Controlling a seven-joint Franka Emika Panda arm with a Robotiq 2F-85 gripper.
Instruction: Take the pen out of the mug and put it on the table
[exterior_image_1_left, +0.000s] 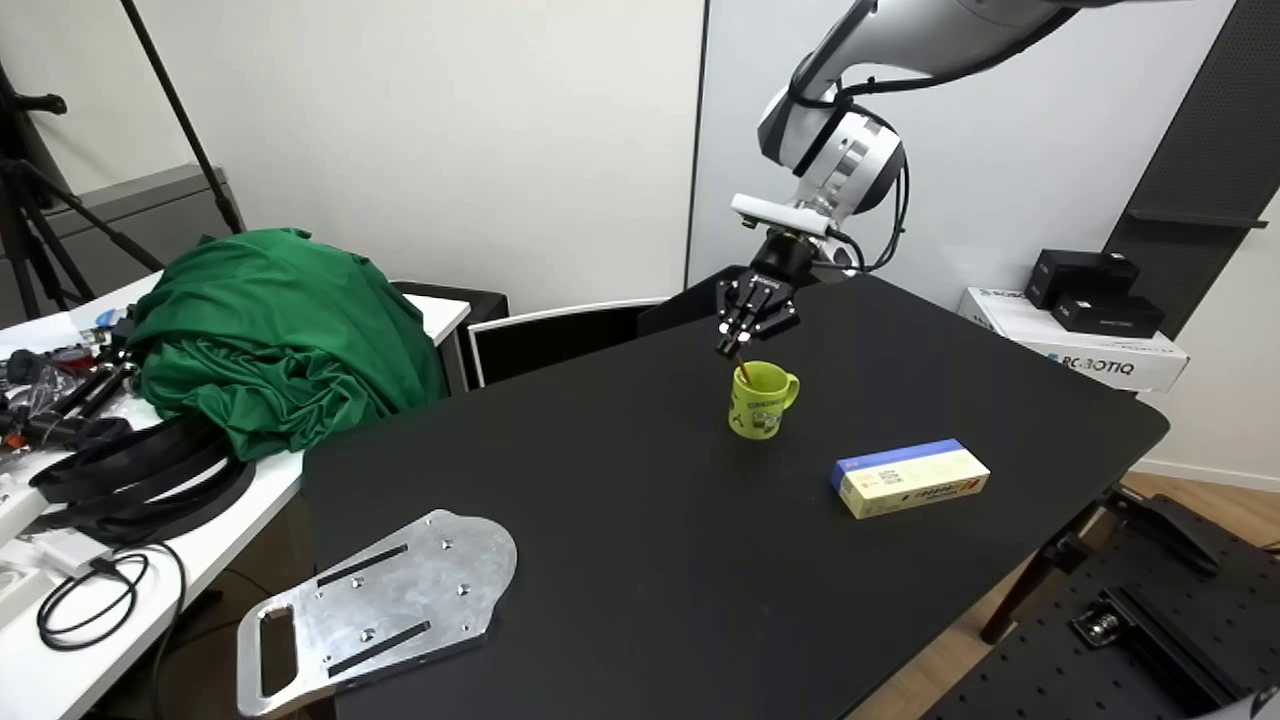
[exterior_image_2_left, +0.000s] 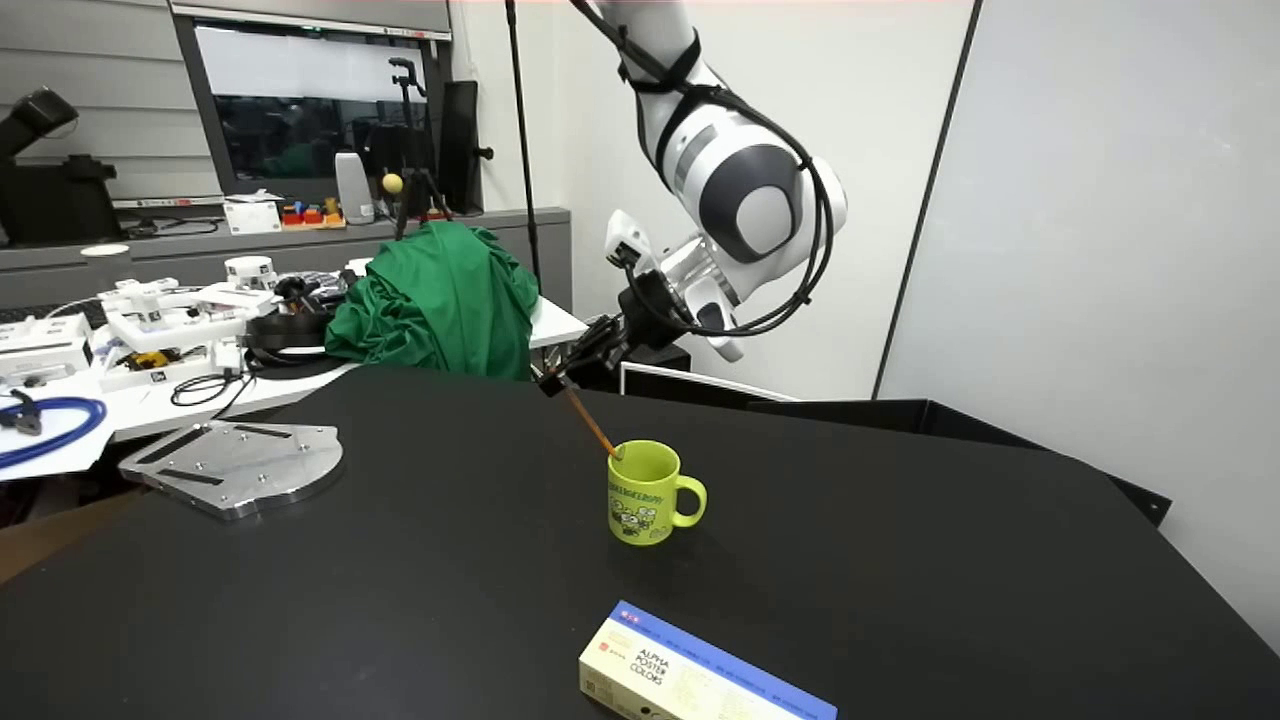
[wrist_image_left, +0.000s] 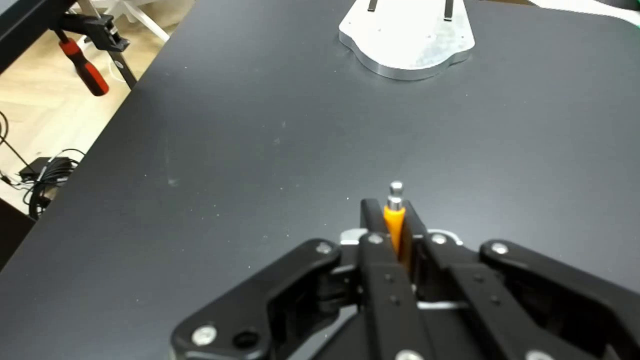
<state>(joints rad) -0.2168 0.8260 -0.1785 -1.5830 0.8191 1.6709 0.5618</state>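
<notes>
A single white arm (exterior_image_1_left: 930, 45) with grey trim reaches in from the upper right in an exterior view, then folds down to a stout wrist (exterior_image_1_left: 848, 165). Black cables (exterior_image_2_left: 827, 218) are strapped along it and bow outward in a loose loop beside the wrist, where a white fitting (exterior_image_2_left: 632, 228) also sits. In both exterior views the gripper (wrist_image_left: 391, 215) slants downward, tilted well off vertical, its tip end lowest. Seen from the wrist view, its black fingers (wrist_image_left: 371, 215) stand nearly parallel and close together, pinched on what lies between them. Their jointed linkages (wrist_image_left: 280, 277) splay out to either side, dotted with silver screw heads (wrist_image_left: 204, 335).
</notes>
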